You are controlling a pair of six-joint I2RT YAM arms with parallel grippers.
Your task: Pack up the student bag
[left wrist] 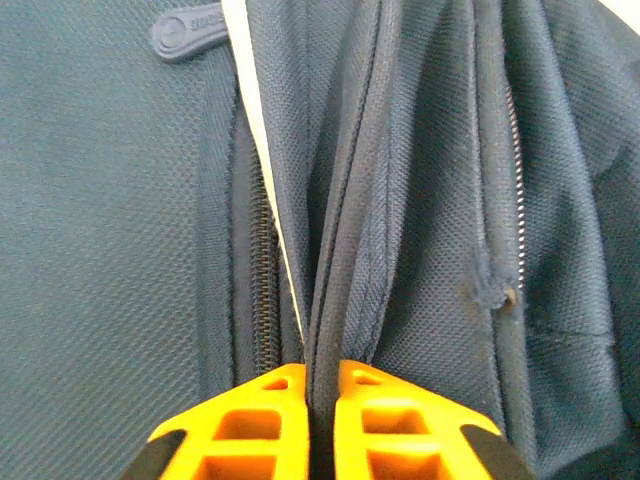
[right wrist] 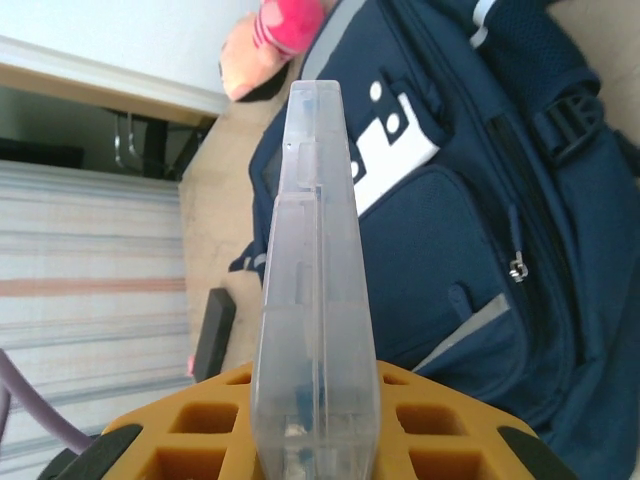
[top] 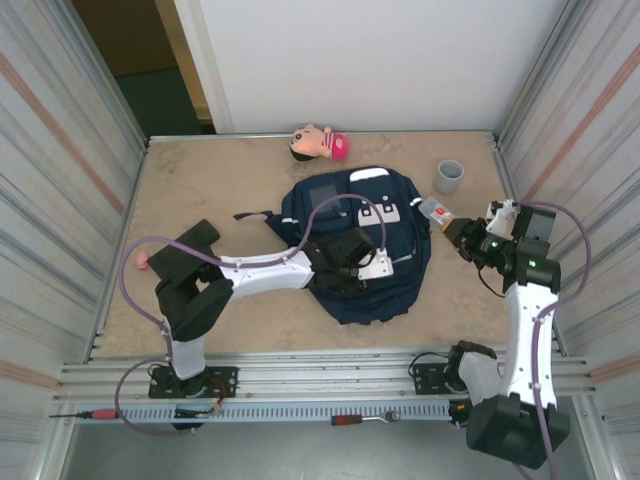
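Student bag (top: 385,296) fold in left tool (left wrist: 320,386)

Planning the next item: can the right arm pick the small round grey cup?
Probably not: the right gripper is shut on a clear flat plastic case, though the grey cup stands unobstructed.

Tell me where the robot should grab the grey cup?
Probably by its rim, coming straight down from above: the grey cup stands upright with its open mouth facing up, so one finger could slip inside, one outside. The right gripper is nearest, but it holds a clear case.
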